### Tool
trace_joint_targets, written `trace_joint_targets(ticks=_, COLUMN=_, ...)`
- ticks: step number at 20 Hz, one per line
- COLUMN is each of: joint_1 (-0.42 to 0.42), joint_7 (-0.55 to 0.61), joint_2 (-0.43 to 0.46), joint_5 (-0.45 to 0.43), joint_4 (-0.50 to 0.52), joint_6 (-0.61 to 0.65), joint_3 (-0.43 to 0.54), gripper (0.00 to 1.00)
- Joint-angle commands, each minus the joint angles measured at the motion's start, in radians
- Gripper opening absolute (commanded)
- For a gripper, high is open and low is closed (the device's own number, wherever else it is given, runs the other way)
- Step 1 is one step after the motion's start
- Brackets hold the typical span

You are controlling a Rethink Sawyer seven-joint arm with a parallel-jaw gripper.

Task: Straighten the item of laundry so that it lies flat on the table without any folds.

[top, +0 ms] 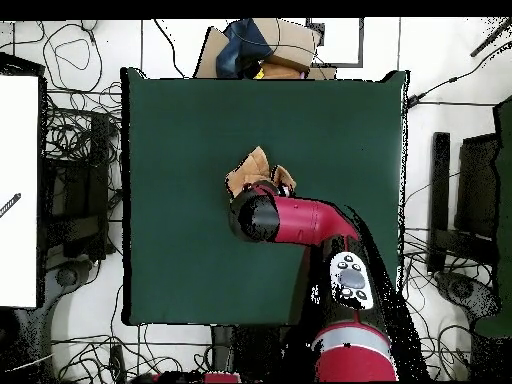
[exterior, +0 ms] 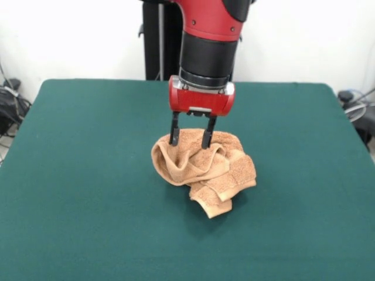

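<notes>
While arm (exterior: 208, 35) stands upright, towel (exterior: 205, 167) lies crumpled.

The dark green table (exterior: 76, 193) carries one thing only: a crumpled tan towel (exterior: 205, 170) bunched in a heap near the table's middle.

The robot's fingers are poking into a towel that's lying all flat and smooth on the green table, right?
Not quite. The towel is not flat and smooth: the front view shows it bunched in a crumpled heap with many folds. Nor are the fingers poking into it: they are open above it. But it does sit on the green table.
</notes>
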Motion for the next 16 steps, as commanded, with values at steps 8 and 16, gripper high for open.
trace_joint_targets(ticks=8, joint_1=0.018, joint_7=0.144, joint_2=0.041, joint_5=-0.025, joint_4=0.028, joint_6=-0.055, joint_3=0.017, gripper=1.0)
trace_joint_targets(ticks=16, joint_1=0.027, joint_7=0.114, joint_2=0.007, joint_5=-0.036, joint_4=0.002, joint_6=-0.028, joint_3=0.011, gripper=1.0)
